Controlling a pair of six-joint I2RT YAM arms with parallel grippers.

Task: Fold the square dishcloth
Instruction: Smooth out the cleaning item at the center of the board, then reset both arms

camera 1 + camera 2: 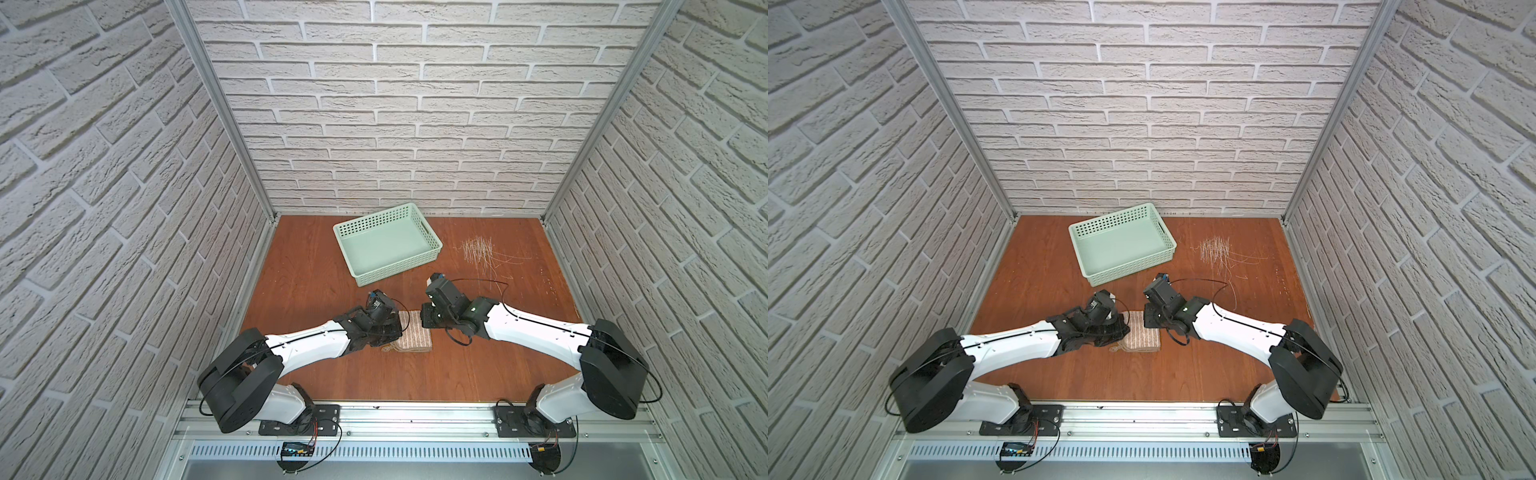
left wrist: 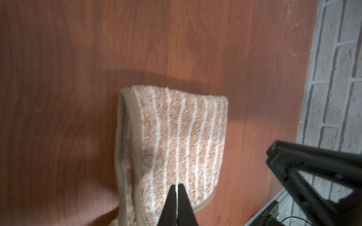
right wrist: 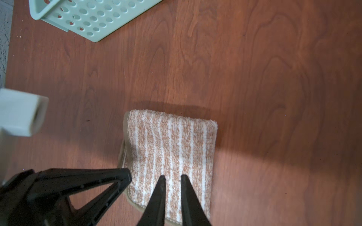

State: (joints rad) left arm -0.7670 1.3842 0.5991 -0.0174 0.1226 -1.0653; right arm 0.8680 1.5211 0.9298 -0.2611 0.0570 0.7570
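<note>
The square dishcloth (image 1: 415, 337) (image 1: 1145, 336) lies folded into a small striped tan-and-cream rectangle on the wooden table, between my two arms. Its brownish edging and stacked layers show along one side in the left wrist view (image 2: 176, 133). My left gripper (image 2: 177, 185) is shut with nothing between its fingers, its tips over one end of the cloth. Over the other end of the dishcloth (image 3: 170, 146), my right gripper (image 3: 172, 176) stands narrowly open, and stripes show through the gap. Each wrist view catches the other gripper's black finger beside the cloth.
A mint-green perforated basket (image 1: 399, 269) (image 1: 1130, 270) (image 3: 88, 19) sits empty behind the cloth, towards the back wall. Pale scratch marks (image 1: 478, 249) mar the table at the back right. Brick-patterned walls close in three sides, and a metal rail (image 1: 415, 419) runs along the front.
</note>
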